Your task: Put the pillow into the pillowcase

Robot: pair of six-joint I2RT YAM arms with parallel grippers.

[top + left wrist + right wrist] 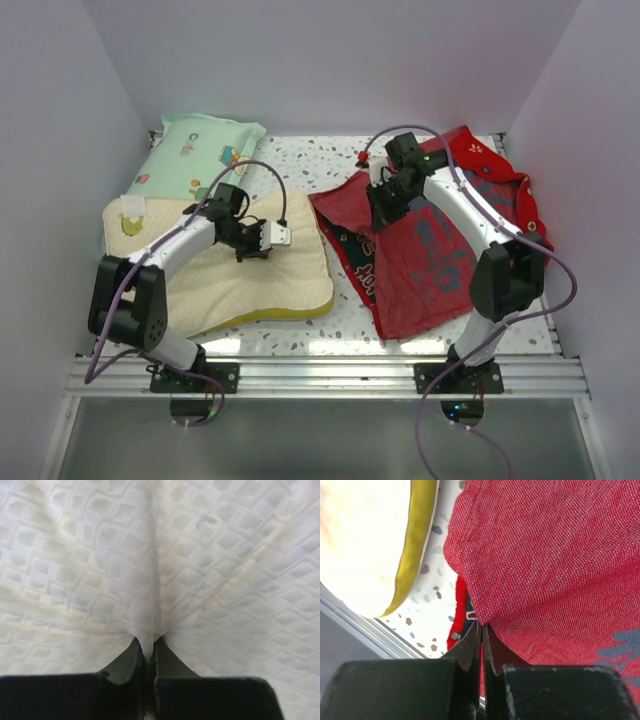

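Left gripper [148,647]: clenched, jaws nearly touching, with a thin ridge of the pillow [225,580] cover pinched between the fingertips. The dimpled cloth is drawn up into a fold running away from the tips.
Left gripper, seen from above [252,248]: pressed onto the top face of the pillow [270,285], near its middle and toward the far edge.
Left arm [180,240]: reaches from its base at the near left, elbow folded low by the near left corner, forearm sloping up and right over the pillow, wrist tipped downward.
Right gripper [482,627]: clamped tight on a peak of red weave, the pillowcase [545,555] gathered to a point between the two dark fingers [467,650].
Right gripper, seen from above [383,212]: on the left part of the pillowcase [430,260], near its far left edge.
Right arm [470,210]: rises from the near right base, arches over the pillowcase, and bends back down and left to the cloth.
Pillow: lies flat on the left half of the table [320,170], its near edge yellow; the far left corner rests against a green pillow [195,150].
Pillowcase: spread crumpled on the right half, just beside the pillow, with grey marks on the upper face.
Pillow edge in the right wrist view [417,540]: a yellow band, with speckled table [427,605] between it and the red cloth.
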